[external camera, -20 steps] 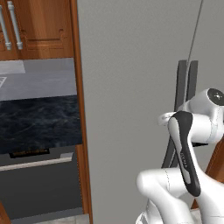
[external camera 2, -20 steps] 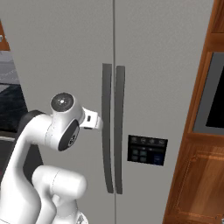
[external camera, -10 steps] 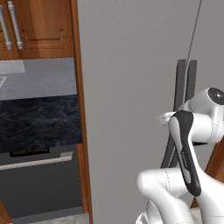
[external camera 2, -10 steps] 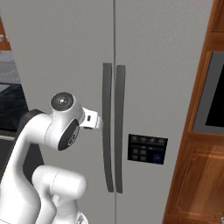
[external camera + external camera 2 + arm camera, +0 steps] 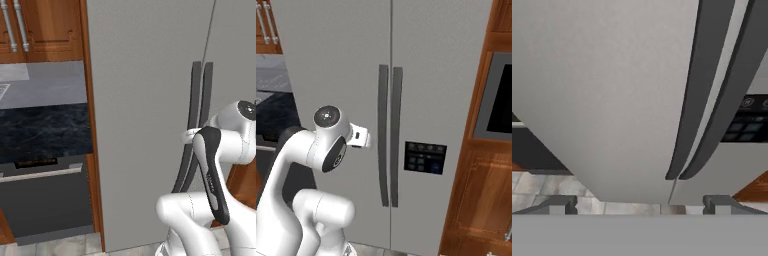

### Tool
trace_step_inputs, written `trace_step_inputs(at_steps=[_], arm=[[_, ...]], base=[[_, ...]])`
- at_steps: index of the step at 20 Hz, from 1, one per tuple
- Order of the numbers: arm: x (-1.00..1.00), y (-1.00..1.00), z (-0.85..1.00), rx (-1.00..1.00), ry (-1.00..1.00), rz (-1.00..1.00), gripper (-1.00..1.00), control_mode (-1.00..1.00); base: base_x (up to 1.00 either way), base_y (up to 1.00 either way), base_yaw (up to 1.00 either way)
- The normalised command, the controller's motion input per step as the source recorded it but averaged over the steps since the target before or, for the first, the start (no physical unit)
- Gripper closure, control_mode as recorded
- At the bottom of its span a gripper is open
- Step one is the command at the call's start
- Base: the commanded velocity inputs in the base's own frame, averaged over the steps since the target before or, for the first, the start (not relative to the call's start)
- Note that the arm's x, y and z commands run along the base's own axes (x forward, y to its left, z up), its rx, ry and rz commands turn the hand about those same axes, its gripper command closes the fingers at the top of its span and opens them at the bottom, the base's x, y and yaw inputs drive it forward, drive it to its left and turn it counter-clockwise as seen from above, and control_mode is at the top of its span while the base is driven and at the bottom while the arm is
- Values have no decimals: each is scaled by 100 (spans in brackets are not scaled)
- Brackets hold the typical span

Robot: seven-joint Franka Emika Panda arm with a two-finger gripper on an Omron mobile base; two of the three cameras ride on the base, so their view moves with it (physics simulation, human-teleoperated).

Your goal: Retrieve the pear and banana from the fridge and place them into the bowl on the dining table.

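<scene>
The fridge [image 5: 145,100] [image 5: 341,60] stands straight ahead, light grey, with both doors closed. Its two long dark handles [image 5: 384,135] [image 5: 196,125] run side by side down the middle seam. In the hand view my gripper [image 5: 641,205] is open, its fingertips [image 5: 562,205] wide apart with nothing between them. It faces the left door [image 5: 602,90], a little left of the lower ends of the handles [image 5: 697,100]. The pear, banana, bowl and dining table are out of view.
Left of the fridge are brown wooden cupboards [image 5: 45,30], a dark marble counter [image 5: 45,132] and a dark appliance front [image 5: 45,200] below it. The right door carries a dark control panel [image 5: 425,157]. A wall oven [image 5: 501,100] in wooden cabinetry stands on the right.
</scene>
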Motion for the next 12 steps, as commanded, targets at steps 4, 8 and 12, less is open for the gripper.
trace_step_inputs(at_steps=[4, 8, 12], arm=[[0, 0, 0, 0, 0, 0, -100, 100], [0, 0, 0, 0, 0, 0, -100, 100], [0, 0, 0, 0, 0, 0, -100, 100]], base=[[-53, -20, 0], [-50, -34, 0], [-44, -38, 0]])
